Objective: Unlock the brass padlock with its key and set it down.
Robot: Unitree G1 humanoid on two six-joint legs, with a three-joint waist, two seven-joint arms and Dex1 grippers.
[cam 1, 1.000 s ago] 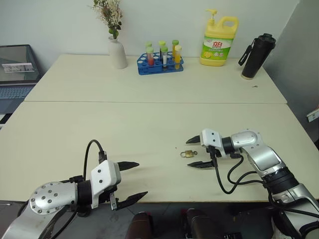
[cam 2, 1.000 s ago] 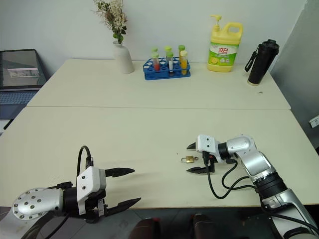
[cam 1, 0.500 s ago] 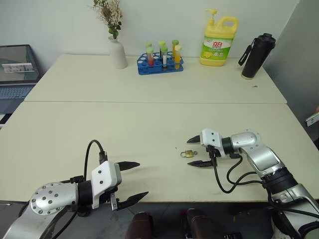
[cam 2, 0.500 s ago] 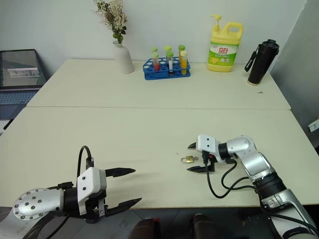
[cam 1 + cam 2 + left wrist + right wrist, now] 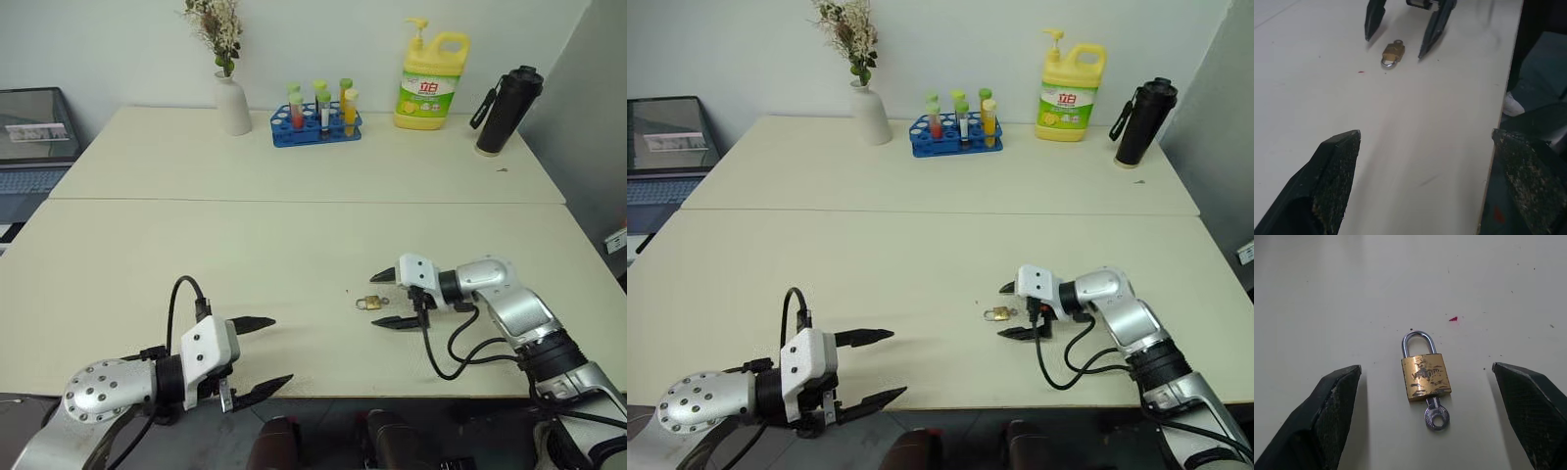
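Note:
The brass padlock lies flat on the cream table, its silver shackle seated in the body. The key sticks out of its bottom end. My right gripper rests low over the table, open, with the padlock lying between its fingertips and touching neither. My left gripper hovers open and empty at the table's front edge, well to the left of the lock. In the left wrist view the padlock lies far ahead, flanked by the right gripper's fingers.
Along the far side stand a white vase with dried flowers, a blue rack of tubes, a yellow detergent bottle and a black flask. A laptop sits off the left edge. The table's front edge runs just under my left gripper.

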